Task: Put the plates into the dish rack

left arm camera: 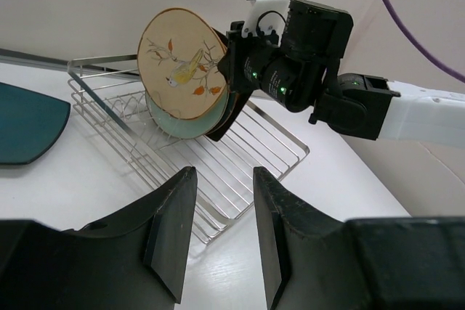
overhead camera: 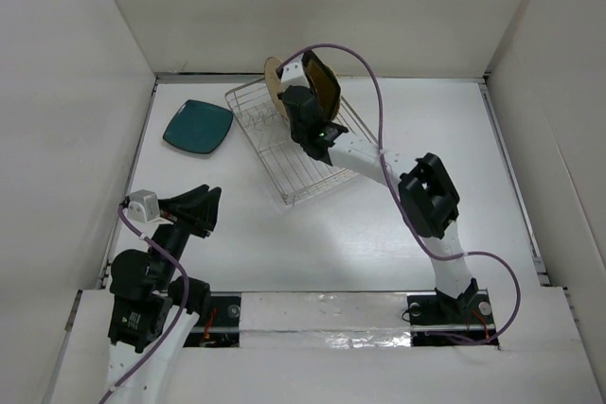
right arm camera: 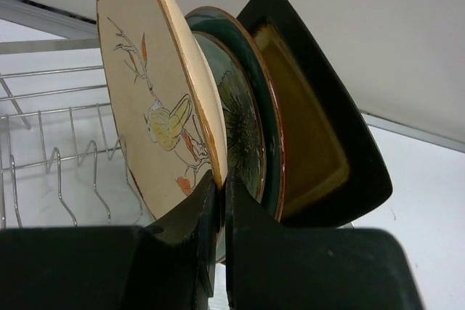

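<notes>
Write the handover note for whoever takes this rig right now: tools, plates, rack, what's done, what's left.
Left tool: open, empty, near its base, facing the dish rack.
Right tool: shut on the cream patterned plate at its lower rim, holding it upright over the rack; seating unclear.
Done: pale green plate, dark blue-grey plate and amber square plate stand on edge behind it in the rack.
Left: release the cream plate, load the teal square plate, flat on the table left of the rack.
</notes>
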Motion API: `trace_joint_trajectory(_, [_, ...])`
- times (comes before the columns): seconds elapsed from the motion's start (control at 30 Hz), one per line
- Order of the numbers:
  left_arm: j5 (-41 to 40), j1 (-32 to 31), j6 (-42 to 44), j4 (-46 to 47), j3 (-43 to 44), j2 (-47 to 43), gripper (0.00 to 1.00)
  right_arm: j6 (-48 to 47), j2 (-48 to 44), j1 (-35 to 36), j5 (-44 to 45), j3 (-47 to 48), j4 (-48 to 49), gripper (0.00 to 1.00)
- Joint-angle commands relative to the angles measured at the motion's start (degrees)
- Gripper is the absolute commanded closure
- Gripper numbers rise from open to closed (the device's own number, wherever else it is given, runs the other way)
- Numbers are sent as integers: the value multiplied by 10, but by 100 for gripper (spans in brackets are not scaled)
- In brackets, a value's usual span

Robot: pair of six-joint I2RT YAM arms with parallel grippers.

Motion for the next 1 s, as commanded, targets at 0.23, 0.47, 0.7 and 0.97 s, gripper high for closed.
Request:
trace_joint_trajectory(0.23, [-18,1,-3,20,9,17,66,26,16,36,24,-1,93,100])
trace_joint_trajectory(0.47, [-26,1,-8,14,20,97,66,29,54,62,57,51,40,94])
trace_joint_trajectory(0.7, [-74,1,-29,23,56,210,66,83,-22,62,34,-11,34,58])
trace_joint_trajectory(0.97, [-119,1,-38,89,116,387,51,181,-209,62,-73,-152,33,28])
